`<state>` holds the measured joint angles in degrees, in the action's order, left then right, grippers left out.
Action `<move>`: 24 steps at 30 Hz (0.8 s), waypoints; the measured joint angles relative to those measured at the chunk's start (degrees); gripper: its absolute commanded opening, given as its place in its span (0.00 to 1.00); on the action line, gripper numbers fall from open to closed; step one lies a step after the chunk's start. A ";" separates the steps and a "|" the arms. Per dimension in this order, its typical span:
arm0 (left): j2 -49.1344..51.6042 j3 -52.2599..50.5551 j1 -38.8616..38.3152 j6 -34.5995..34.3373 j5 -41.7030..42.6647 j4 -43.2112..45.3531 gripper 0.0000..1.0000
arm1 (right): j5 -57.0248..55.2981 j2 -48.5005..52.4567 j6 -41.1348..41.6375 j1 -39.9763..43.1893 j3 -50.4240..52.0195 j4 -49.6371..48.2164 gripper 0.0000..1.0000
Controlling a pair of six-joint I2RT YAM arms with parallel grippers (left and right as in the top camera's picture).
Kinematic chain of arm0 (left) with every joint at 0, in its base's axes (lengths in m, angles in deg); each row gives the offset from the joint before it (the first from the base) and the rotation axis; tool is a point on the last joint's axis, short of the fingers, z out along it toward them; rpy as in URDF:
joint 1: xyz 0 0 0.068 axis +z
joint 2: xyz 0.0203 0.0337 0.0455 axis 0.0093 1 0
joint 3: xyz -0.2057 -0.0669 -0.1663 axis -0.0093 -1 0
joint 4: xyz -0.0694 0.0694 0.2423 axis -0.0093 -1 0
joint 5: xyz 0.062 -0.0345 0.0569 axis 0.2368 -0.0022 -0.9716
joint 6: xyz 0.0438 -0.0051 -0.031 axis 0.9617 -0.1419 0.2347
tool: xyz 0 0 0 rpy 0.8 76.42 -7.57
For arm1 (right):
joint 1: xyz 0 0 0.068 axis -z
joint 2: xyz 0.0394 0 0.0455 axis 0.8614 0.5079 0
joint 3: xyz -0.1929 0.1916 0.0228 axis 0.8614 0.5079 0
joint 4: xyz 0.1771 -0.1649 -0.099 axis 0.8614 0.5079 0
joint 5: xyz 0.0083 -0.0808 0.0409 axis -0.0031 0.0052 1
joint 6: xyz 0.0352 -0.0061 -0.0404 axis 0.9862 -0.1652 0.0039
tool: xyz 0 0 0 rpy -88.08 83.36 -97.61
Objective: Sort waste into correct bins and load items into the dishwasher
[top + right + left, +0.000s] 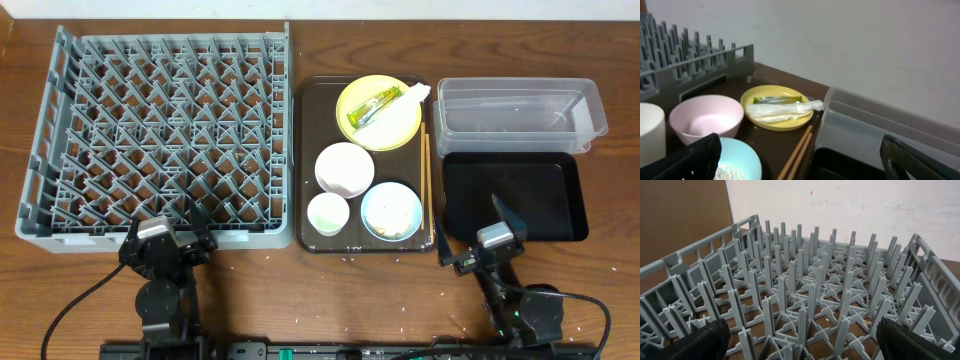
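Note:
The yellow plate (379, 112) on the brown tray carries the yellow-green wrapper (373, 109) and the white napkin (404, 103); they also show in the right wrist view: the plate (776, 122), the wrapper (771, 100), the napkin (782, 110). Pink bowl (344, 168), white cup (327, 213), and light blue dish (392, 212) with rice scraps (394, 214) sit in front. Chopsticks (427, 185) lie along the tray's right edge. The clear tub (520, 115) and black tray (514, 197) stand right. The grey dish rack (160, 135) is left. My left gripper (170, 240) is open at the rack's near edge. My right gripper (478, 238) is open near the black tray.
The dark brown tray (308, 140) holds the dishes between the rack and the bins. Small white crumbs are scattered on the wooden table (380, 300). A white wall runs behind the table in the wrist views.

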<state>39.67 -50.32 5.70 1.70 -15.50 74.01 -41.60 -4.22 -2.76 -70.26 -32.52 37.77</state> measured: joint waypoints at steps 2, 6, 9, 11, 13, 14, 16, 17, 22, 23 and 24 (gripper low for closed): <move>0.00 -0.02 0.00 -0.02 0.00 0.04 0.95 | 0.24 0.00 1.42 0.00 -0.33 0.04 0.99; 0.00 -0.02 0.00 -0.02 0.00 0.20 0.95 | 0.72 0.07 3.76 0.00 -2.27 0.02 0.99; 0.00 -0.02 0.00 0.00 0.00 0.22 0.95 | 0.85 1.70 4.39 0.00 -4.42 0.15 0.99; 0.00 -0.02 0.00 -0.02 0.00 0.22 0.95 | 0.85 4.76 4.59 0.00 -7.13 0.09 0.99; 0.02 -0.02 0.00 0.00 0.00 0.26 0.95 | 1.27 10.27 5.16 0.02 -12.00 0.26 0.99; 0.00 -0.02 -0.02 -0.02 0.00 0.31 0.95 | 1.99 13.66 5.57 0.33 -15.06 0.13 0.99; 0.00 -0.02 0.00 -0.02 0.00 0.26 0.95 | 3.96 21.44 5.97 0.98 -22.43 0.50 0.99; 0.02 -0.04 -0.02 -0.02 0.00 0.31 0.95 | 4.94 24.92 6.03 1.09 -25.88 0.74 0.99; 0.00 -0.09 0.00 -0.02 0.00 0.42 0.95 | 12.74 50.77 7.76 1.14 -51.45 13.75 0.99; 0.02 -0.09 0.00 0.00 0.00 0.39 0.95 | 13.42 54.38 8.31 1.14 -55.23 14.97 0.99; 0.04 -0.09 -0.02 -0.02 0.00 0.37 0.95 | 14.60 61.42 9.03 1.14 -63.12 22.45 0.99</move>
<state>39.71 -50.41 5.68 1.67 -15.50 74.38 -27.00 57.20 6.27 -69.12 -95.64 60.22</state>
